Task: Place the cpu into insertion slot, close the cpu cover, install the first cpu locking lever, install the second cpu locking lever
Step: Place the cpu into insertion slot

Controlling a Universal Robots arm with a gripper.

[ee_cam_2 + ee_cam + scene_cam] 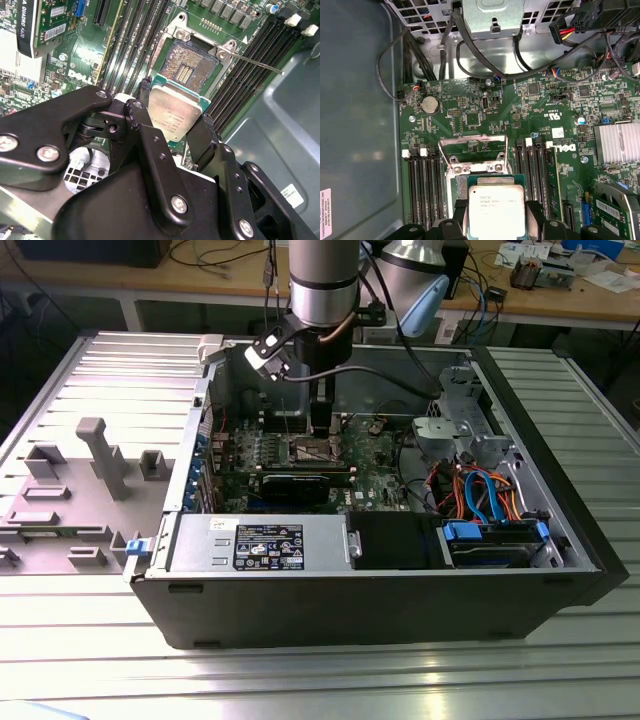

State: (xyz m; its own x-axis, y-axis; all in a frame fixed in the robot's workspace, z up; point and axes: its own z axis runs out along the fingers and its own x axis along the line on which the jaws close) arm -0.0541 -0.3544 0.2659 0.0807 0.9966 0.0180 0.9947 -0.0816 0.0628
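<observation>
**Second wrist view.** The claw (175, 102) is closed to chip width on the cpu (175, 114), with a finger (144, 89) on each of two opposite edges. The slot (192, 66) lies bare just beyond the fingertips, its sides seemingly square with the chip's. The chip appears unseated. The cover (472, 149) stands raised beyond the slot.

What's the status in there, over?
Gripper shut on the cpu. Chip over the insertion slot, not seated. Raised cpu cover, slot exposed.
</observation>
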